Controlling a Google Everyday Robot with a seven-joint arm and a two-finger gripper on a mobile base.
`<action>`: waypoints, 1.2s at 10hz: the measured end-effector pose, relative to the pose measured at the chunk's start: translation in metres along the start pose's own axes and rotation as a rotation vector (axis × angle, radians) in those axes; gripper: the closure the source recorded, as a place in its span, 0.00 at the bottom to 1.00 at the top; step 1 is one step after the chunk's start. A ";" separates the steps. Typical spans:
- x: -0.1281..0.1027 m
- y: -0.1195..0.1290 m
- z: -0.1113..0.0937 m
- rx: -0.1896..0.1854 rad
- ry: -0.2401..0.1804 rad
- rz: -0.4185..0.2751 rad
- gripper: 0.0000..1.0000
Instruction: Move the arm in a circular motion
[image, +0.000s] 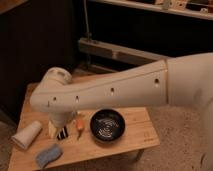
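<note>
Across the middle of the view the arm (115, 92) reaches from the right edge out to the left, its thick cream segment slanting slightly downward above the wooden table (145, 131); the rounded joint at its far end sits over the table's left half, and from there a short section turns down toward the board. At the bottom of that section the gripper (56, 126) hangs high over the left part of the table, between a pale cup (27, 134) lying on its side and a small orange item (80, 126); whether it is spread or pressed together cannot be told, and it appears to carry nothing. Below it lies a small dark striped object (63, 133), though touching or apart is unclear; a grey-blue sponge (48, 155) rests near the front left corner; a black bowl (107, 125) stands just right of the orange item. Nothing needs grasping for a circular sweep, so the tabletop things likely serve only as clutter; judging by how high the gripper hangs, the sweep should pass clear of the cup and the orange item.
</note>
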 end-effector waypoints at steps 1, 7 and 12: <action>-0.022 -0.010 0.002 0.017 -0.007 0.018 0.20; -0.085 -0.132 0.021 0.068 -0.008 0.253 0.20; -0.045 -0.270 0.030 0.062 0.026 0.577 0.20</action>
